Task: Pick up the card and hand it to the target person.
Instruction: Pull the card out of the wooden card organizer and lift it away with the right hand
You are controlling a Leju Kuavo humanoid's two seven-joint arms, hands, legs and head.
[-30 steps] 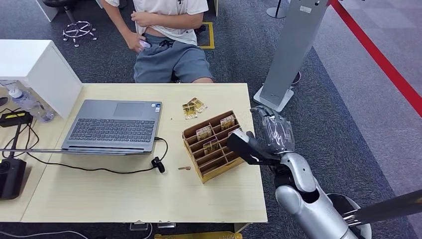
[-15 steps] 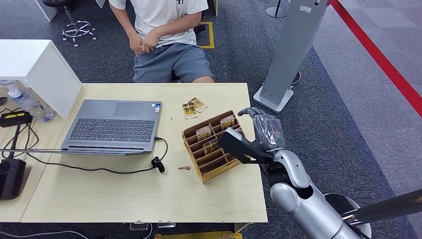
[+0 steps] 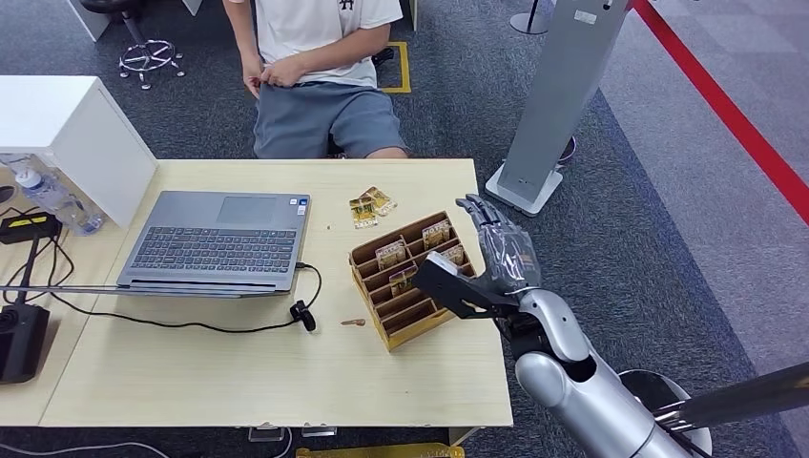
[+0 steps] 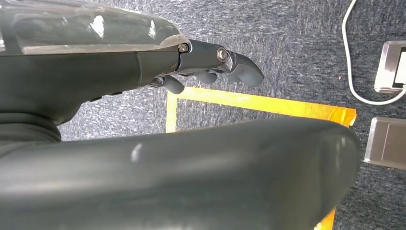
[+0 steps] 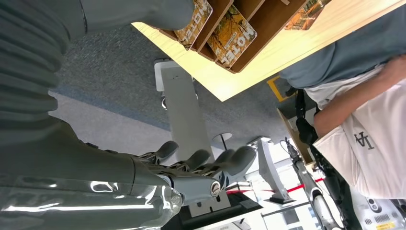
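Right hand [image 3: 482, 262] hovers wide open by the card rack [image 3: 408, 279], holding nothing. Left hand [image 4: 210, 67] hangs over carpet, fingers loose and empty.

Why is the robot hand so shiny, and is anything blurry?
Right wrist view: white glare streaks sit on the clear cover of the right robot hand. Left wrist view: the left robot hand glints, and the thumb is a soft blur. Head view: sharp, evenly lit.

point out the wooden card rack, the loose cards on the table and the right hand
wooden card rack [image 3: 382, 324], head view, on its bare lower front slots.
loose cards [image 3: 370, 206], head view, on the middle of the small pile beyond the rack.
right hand [image 3: 482, 267], head view, on the middle of the hand at the rack's right end.
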